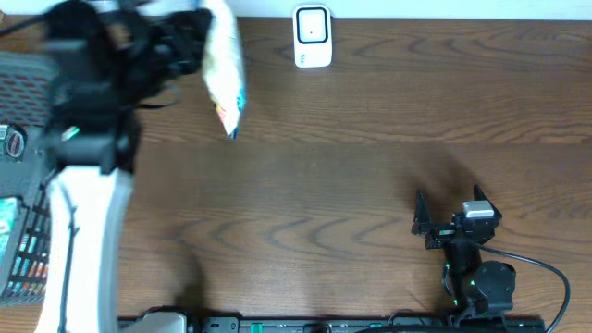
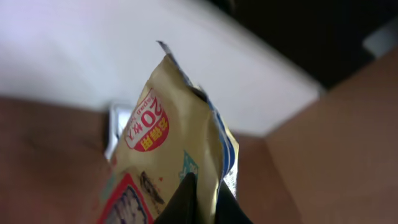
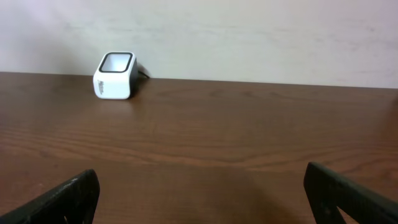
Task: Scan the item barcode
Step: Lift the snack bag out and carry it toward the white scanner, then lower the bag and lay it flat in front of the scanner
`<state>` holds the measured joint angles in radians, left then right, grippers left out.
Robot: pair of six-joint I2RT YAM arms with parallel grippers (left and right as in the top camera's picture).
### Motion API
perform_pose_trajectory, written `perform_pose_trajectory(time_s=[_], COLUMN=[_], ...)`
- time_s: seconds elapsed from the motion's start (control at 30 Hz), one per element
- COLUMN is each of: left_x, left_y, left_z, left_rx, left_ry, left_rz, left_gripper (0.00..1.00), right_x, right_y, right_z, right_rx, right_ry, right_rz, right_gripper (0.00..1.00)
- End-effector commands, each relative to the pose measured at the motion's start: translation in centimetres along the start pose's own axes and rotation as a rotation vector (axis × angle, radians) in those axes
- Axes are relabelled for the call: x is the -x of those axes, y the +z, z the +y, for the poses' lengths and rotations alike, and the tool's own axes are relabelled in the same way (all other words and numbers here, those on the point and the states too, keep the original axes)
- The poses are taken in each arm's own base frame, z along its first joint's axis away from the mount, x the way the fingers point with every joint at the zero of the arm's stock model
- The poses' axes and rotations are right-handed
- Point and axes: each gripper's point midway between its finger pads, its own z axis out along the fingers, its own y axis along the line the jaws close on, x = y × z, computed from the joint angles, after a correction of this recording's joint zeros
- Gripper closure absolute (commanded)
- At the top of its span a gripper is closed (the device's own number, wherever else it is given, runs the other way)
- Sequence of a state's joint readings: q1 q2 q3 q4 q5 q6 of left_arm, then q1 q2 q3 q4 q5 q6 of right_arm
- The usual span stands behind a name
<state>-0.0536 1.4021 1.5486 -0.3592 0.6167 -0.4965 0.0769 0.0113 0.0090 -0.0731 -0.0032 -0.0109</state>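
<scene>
Tabletop [image 1: 370, 139] of woodgrain, scanner [image 1: 313, 37] near white wall [image 3: 249, 31]

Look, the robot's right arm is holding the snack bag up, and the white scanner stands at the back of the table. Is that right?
Not quite. It is the left gripper that is holding the snack bag up; the right gripper is open and empty. The white scanner does stand at the back of the table. The overhead view shows it.

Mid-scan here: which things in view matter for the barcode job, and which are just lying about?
Job: snack bag, held in the left gripper; white scanner at the table's far edge.
Lying about: mesh basket on the left; right gripper, open and empty.
</scene>
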Motion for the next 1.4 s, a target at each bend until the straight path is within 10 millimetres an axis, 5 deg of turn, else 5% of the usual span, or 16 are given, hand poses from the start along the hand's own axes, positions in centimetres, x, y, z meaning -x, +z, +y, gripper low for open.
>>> perform_pose_trajectory(time_s=[0.0, 0.3, 0.47, 0.6, 0.87, 1.03, 1.17, 1.37], left_x=[-3.8, -17.9, -24.5, -27.3, -27.7, -26.3, -24.6, -22.6], left_y=[4.5, 15.2, 17.6, 18.3, 18.3, 18.2, 17.7, 14.5], left_z=[-0.4, 1.3, 1.1, 0.7, 0.3, 1.3, 4.4, 13.0], left_rx=[-0.028, 0.055, 0.064, 0.069, 0.067, 0.073, 0.152, 0.460], left_ry=[-0.005, -0.069, -0.060, -0.046, -0.038, -0.021, -0.058, -0.059], left_rz=[0.123, 0.449, 0.587, 0.638, 0.643, 0.619, 0.599, 0.588], left_gripper=[0.93, 0.93, 0.93, 0.92, 0.93, 0.92, 0.92, 0.93], right_x=[-0.1, -0.1, -0.1, -0.1, -0.1, -0.1, -0.1, -0.1], right_y=[0.0, 0.0, 0.0, 0.0, 0.0, 0.0, 0.0, 0.0], right_z=[0.0, 0.0, 0.0, 0.0, 0.0, 0.0, 0.0, 0.0], right_rx=[-0.001, -0.001, -0.001, -0.001, -0.001, -0.001, -0.001, -0.001], right_ry=[0.010, 0.010, 0.010, 0.010, 0.010, 0.010, 0.010, 0.010], right_rz=[0.001, 0.001, 0.001, 0.001, 0.001, 0.001, 0.001, 0.001], right_gripper=[0.01, 0.01, 0.01, 0.01, 0.01, 0.01, 0.01, 0.01])
